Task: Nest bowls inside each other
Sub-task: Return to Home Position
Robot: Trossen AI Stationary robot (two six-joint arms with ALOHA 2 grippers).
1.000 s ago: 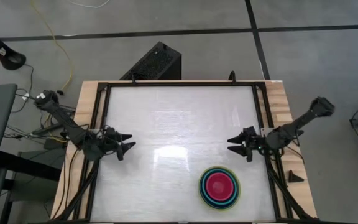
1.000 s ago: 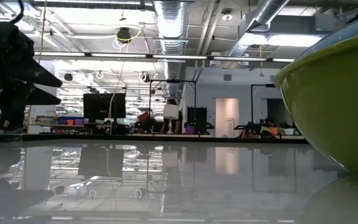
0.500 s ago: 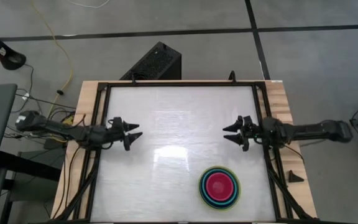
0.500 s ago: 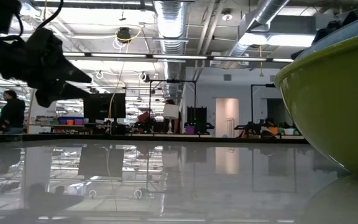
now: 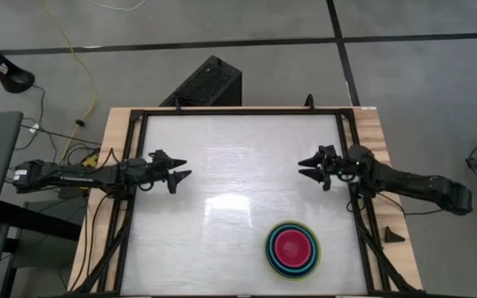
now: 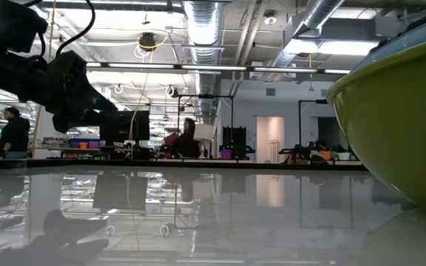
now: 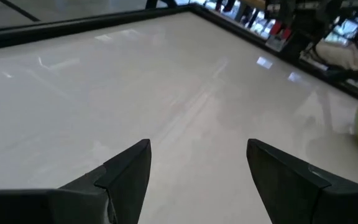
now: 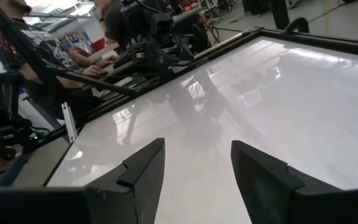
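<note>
No legible text or signs

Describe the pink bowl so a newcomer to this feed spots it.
On the white table, look toward the high view's lower right, where one stack of bowls sits. The pink bowl is its innermost, smallest piece, ringed by blue and green rims.

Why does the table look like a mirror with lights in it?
Low view: the glossy table mirrors the ceiling lights and the room behind; the large lime green bowl looms, close to the camera. High view: a pale glare patch shows near the table's middle. Left wrist view: bright spots of light reflect on it too.
</note>
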